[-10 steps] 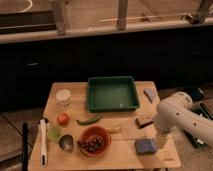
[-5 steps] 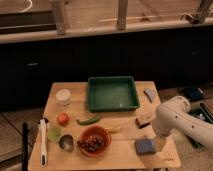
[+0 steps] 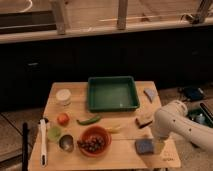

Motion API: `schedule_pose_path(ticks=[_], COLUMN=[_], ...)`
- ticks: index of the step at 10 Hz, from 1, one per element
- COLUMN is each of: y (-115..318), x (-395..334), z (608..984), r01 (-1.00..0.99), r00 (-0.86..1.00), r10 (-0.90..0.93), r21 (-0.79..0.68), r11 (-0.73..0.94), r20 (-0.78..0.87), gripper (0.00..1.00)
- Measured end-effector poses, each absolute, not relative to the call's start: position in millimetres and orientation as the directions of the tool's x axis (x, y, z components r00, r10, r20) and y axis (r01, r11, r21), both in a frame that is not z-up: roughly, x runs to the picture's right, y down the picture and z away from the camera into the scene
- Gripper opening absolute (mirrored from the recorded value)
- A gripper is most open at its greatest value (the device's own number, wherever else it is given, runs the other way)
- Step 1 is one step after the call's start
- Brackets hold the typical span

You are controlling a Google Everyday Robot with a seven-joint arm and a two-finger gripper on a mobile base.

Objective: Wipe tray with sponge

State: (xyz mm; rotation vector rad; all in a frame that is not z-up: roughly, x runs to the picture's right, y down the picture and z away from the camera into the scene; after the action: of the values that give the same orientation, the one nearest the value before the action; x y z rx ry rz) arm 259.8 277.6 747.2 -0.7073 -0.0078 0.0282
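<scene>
I had the tray (image 3: pixel 113 93) at the back of the worktop (image 3: pixel 125 159), with only its own green floor showing inside the rim. In front of the tray's left corner sat a red bowl (image 3: pixel 101 133) of small dark fruit (image 3: pixel 91 145). A white lidded jar (image 3: pixel 63 96) stood left of the tray. The sponge (image 3: pixel 144 146) lay flat, well in front of the tray's right corner. My end effector (image 3: pixel 159 146) hung just beside it, spread wide and gripping nothing.
</scene>
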Motion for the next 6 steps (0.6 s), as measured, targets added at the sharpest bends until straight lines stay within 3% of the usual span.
schedule_pose_path(ticks=[6], y=[292.7], x=[252.3], z=[754.1], r01=[0.019], r00=[0.999], r10=[0.004], r21=[-0.663], r11=[0.748], r20=[0.033], gripper=[0.77])
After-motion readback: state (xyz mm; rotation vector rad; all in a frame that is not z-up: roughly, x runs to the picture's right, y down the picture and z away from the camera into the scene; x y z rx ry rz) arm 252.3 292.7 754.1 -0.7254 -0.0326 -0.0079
